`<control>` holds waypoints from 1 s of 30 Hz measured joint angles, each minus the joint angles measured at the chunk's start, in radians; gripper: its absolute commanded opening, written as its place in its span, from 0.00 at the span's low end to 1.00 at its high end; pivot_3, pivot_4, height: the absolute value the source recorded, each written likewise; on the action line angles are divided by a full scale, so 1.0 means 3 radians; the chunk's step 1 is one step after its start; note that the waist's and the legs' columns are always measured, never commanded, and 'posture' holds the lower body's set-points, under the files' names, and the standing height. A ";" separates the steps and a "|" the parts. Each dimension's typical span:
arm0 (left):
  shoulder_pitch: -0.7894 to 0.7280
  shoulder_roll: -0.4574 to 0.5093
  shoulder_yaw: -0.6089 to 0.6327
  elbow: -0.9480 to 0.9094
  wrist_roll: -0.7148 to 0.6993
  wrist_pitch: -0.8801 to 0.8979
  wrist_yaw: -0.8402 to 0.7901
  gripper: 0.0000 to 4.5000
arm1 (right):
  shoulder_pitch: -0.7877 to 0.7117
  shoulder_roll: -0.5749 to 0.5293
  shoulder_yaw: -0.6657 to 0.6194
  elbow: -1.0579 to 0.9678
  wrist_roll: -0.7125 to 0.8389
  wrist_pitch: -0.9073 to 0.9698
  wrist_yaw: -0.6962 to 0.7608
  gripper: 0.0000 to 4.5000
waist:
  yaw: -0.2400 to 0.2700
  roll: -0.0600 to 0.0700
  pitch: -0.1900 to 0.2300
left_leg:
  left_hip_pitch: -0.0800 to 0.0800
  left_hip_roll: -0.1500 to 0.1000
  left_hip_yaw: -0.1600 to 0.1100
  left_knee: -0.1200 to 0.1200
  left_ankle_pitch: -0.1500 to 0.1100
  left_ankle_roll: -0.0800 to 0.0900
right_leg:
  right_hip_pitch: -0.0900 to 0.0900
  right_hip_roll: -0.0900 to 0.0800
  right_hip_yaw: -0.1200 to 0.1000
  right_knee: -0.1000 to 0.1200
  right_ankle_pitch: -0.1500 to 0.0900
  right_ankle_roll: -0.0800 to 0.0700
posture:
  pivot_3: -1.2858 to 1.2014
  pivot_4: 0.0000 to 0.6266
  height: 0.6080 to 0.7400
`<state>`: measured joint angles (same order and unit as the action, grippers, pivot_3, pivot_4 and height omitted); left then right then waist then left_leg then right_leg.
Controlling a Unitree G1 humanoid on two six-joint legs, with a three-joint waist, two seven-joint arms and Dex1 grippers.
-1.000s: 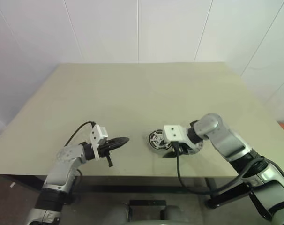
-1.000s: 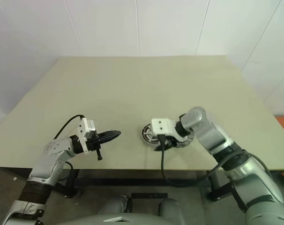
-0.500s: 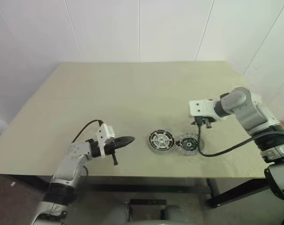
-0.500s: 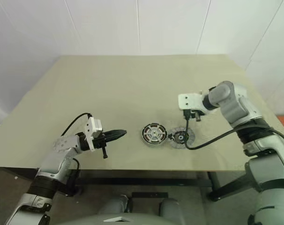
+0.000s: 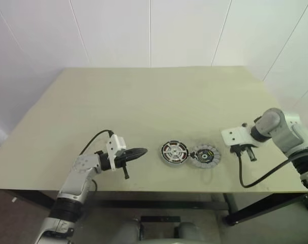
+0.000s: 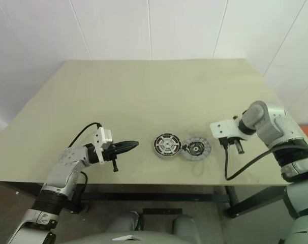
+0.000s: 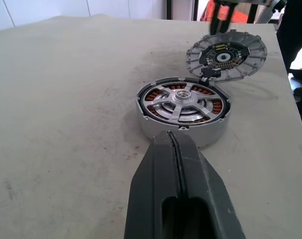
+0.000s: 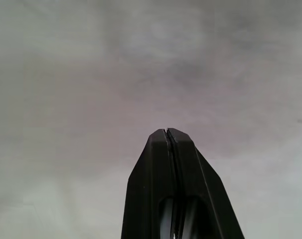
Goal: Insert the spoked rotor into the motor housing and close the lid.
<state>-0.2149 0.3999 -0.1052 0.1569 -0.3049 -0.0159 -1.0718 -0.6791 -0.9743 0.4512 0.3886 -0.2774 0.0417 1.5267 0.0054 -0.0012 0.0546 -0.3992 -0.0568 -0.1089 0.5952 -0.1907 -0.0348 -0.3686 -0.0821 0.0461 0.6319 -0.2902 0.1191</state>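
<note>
- Looks like the rotor's already sitting in the motor housing [image 7: 183,112], so the step in hand is closing the lid [image 5: 205,154].
- Both pincers are pinched fully shut and holding nothing: left pincer [image 7: 175,149] pointing at the housing from nearby, right pincer [image 5: 249,154] over bare desk [image 5: 154,101], apart from the lid.
- You'll want to keep the right one shut, push its tip under the lid's outer rim, and swing the lid up on its hinge and over the housing.
- Housing: silver ring near the desk's front edge, copper windings peeking between shiny spokes [image 7: 163,104].
- Lid lies touching the housing's right side; grey, ribbed, dark hub.
</note>
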 measured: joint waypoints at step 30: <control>-0.0116 -0.0080 -0.0037 0.0223 0.0046 -0.0116 -0.0036 0.00 | 0.0034 0.0476 -0.0445 -0.0729 0.1093 0.1188 -0.0107 0.00 | 0.0021 0.0000 0.0000 | 0.0000 0.0000 -0.0004 0.0004 0.0000 0.0000 | -0.0001 0.0000 0.0000 0.0004 0.0000 0.0001 | 0.52 0.00 1.00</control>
<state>-0.2497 0.3760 -0.1163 0.2236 -0.2910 -0.0507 -1.0825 -0.6688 -0.8315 0.3178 0.1699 0.0507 0.3980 1.4947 0.0116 -0.0010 0.0545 -0.3991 -0.0568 -0.1101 0.5964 -0.1908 -0.0348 -0.3687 -0.0820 0.0460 0.6330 -0.2901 0.1193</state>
